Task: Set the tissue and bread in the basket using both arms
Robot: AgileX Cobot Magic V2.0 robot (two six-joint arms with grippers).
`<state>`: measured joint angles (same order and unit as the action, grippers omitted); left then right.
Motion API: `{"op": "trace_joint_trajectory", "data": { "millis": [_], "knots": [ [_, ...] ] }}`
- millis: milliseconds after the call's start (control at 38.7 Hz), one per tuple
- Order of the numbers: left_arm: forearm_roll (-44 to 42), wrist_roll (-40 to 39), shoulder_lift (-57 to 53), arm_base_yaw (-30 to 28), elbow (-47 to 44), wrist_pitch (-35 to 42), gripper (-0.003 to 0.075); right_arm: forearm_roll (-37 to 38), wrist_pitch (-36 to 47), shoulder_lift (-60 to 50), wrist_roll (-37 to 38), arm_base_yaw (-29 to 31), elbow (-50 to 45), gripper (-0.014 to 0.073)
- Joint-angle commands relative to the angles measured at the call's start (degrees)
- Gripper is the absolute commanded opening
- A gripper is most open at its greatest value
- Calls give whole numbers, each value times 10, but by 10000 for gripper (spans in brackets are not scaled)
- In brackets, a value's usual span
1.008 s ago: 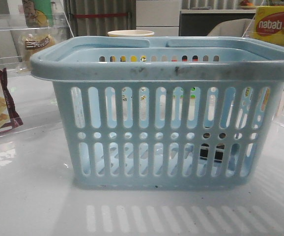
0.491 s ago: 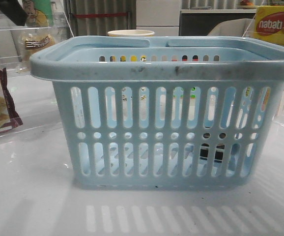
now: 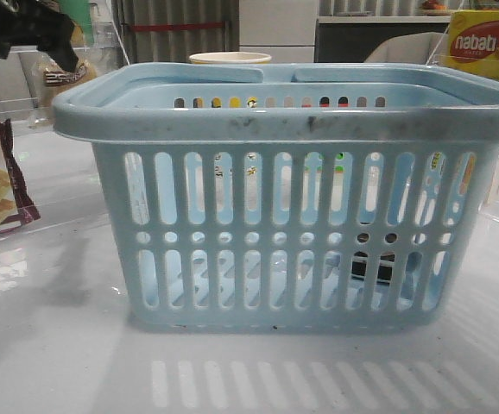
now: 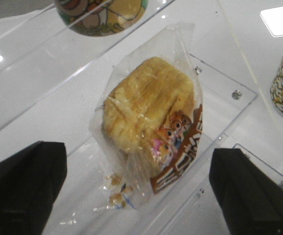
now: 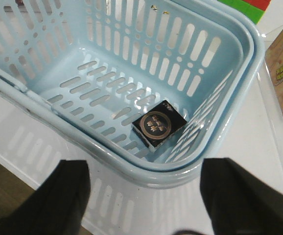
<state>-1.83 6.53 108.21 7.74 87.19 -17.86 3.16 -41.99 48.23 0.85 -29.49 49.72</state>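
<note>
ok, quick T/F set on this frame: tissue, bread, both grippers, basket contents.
1. The tissue lies on the floor of the basket. True.
2. The bread is in the basket too. False: it sits outside, on a clear shelf.
3. The left gripper is shut on the bread. False: open, fingers either side of it, not touching.
4. The right gripper is open and holds nothing. True.
5. The basket is tipped over. False: it stands upright.

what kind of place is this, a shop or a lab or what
Probably a lab staged as a small shop: packaged snacks like the bread lie on clear acrylic shelves, a nabati box sits behind, and a shopping basket stands on a glossy white table.
</note>
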Motion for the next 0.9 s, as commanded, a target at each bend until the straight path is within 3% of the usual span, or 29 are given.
{"op": "trace_joint_trajectory", "data": {
  "millis": [0,233,594,879],
  "knots": [
    [-10,-2,-4,-1,32,67,636,10,36,-2,-4,-1,15,568],
    [-21,-2,26,-1,32,120,616,10,36,-2,-4,-1,15,568],
    [-31,-2,31,-1,32,129,260,10,36,-2,-4,-1,15,568],
    [-30,-2,-31,5,32,107,91,10,36,-2,-4,-1,15,568]
  ]
}}
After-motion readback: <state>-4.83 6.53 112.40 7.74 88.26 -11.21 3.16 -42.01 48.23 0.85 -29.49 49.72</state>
